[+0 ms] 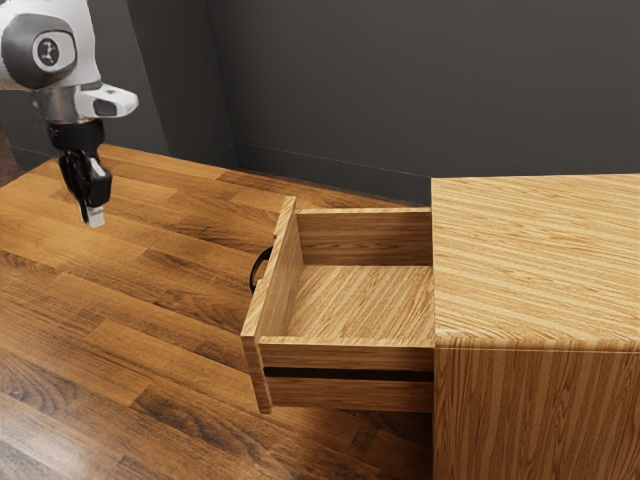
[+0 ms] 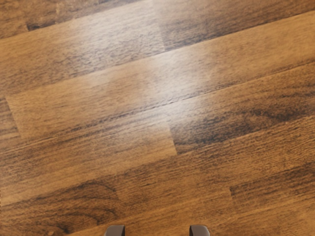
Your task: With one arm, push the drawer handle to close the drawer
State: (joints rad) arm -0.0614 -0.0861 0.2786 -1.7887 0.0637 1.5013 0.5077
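In the exterior view, taken as a clock face, the cabinet [image 1: 535, 265] lies toward three o'clock. It is pale, straw-coloured wood with fine streaky grain, a flat top and a slightly rounded near edge. Its drawer [image 1: 350, 395] is pulled out toward nine o'clock, an open box of the same wood. Diagonal grain runs over the drawer's bottom, and a straight, dark strip is set lengthwise along its near side. The drawer's front panel [image 1: 285, 290] is a plain slab standing taller than the side walls. On its outer face sits the drawer handle [image 1: 260, 270], a slim black bow curving outward, toward eight o'clock from the middle of the view.

The desk [image 1: 150, 300] has warmer, browner planks with swirling dark figure, clear seams and a soft sheen. Behind it is a smooth, dark grey wall [image 1: 330, 90].

The arm [image 1: 75, 50], white with grey and metallic parts, comes down near ten o'clock. Its black end effector [image 1: 93, 217] points downward with pale tips, well apart from the handle, between nine and ten o'clock from it. In the wrist view the end effector [image 2: 157, 230] stands wide, its two rounded grey tips parted with bare planks visible between them; it holds and touches nothing.
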